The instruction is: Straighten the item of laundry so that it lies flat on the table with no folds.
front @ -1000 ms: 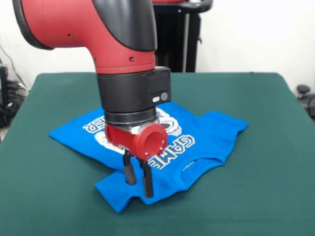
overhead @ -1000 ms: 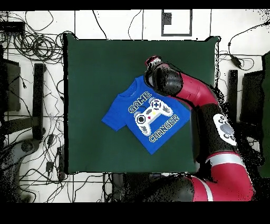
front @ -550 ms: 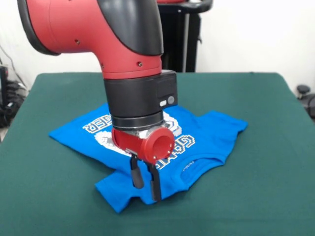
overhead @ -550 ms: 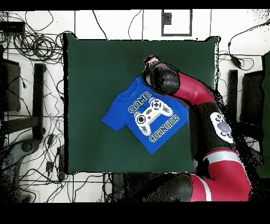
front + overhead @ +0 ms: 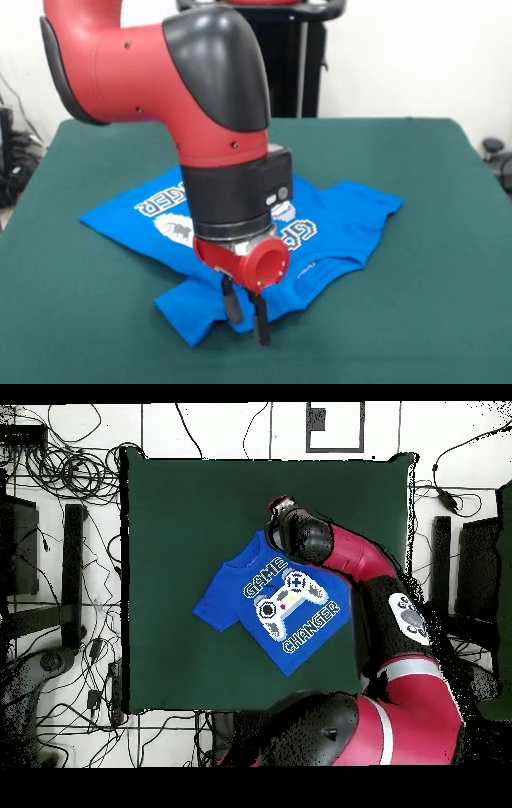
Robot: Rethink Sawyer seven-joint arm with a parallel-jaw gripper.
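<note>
the gripper (image 5: 246,316) has slid over the last second from above the folded sleeve toward the near hem of the blue t-shirt (image 5: 336,220) and dropped lower, its fingers (image 5: 262,326) a little apart with nothing between them. the shirt lies mid-surface on the green surface (image 5: 416,320), chest print facing up, unmoved; the near sleeve is still doubled under. it looks like the arm is lining up to pinch that edge and pull the fold out.
</note>
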